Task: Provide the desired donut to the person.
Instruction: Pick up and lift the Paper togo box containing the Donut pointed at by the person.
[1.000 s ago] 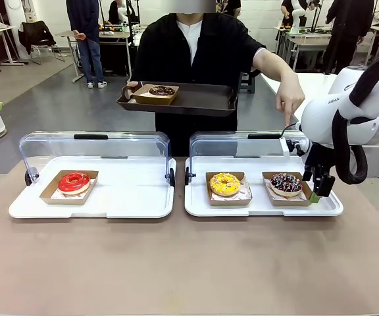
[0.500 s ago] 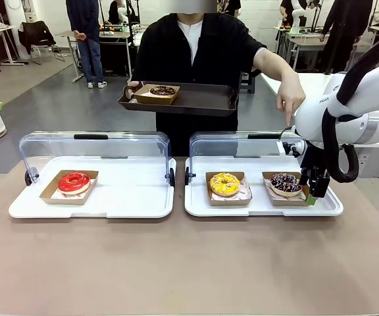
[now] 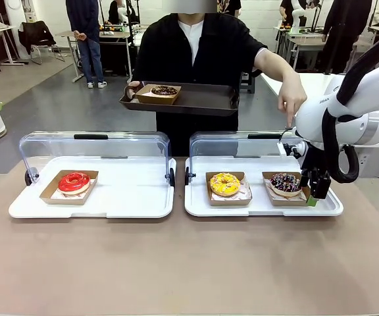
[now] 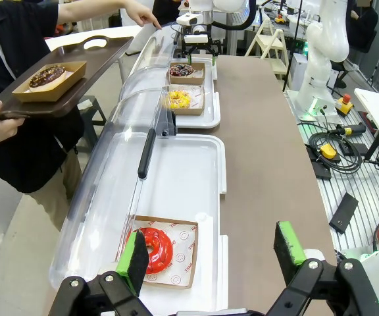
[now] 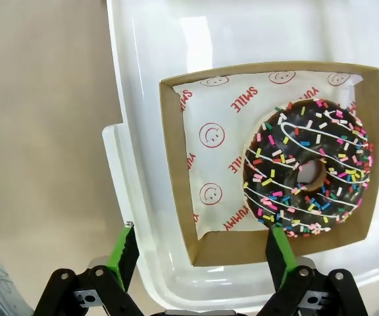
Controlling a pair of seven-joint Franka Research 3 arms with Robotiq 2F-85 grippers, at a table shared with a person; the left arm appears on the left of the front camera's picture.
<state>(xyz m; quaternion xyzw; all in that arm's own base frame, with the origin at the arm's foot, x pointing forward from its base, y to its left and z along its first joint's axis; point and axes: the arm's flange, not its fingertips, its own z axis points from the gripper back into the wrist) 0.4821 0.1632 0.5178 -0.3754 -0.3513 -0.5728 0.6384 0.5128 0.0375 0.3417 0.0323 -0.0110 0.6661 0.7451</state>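
- While the person (image 3: 196, 46) holds a dark serving tray (image 3: 206, 100) at chest height in one hand, the other hand (image 3: 292, 99) points a finger straight down towards the right-hand white tray (image 3: 262, 208).
- On that white tray the sprinkled chocolate donut (image 3: 285, 182) sits in its cardboard box (image 5: 174, 164), at 3 o'clock of the yellow donut (image 3: 225, 184).
- The right gripper (image 3: 314, 191) hangs low at the 3 o'clock side of the sprinkled donut, with its jaws wide apart and nothing between them.
- From the right wrist, the donut lies at 1 o'clock of the gripper. One green pad (image 5: 276, 245) stands at the box wall; whether it touches cannot be told.
- The left gripper (image 4: 212, 249) hovers high, off to the left of the left white tray (image 3: 133, 199), its jaws spread and empty, with the red donut (image 4: 155, 250) at 9 o'clock in its wrist view, partly behind a pad.
- The serving tray carries a plain chocolate donut (image 3: 164, 90) in its own box.
- Both clear lids (image 3: 94, 146) stand raised at the trays' 12 o'clock edge.
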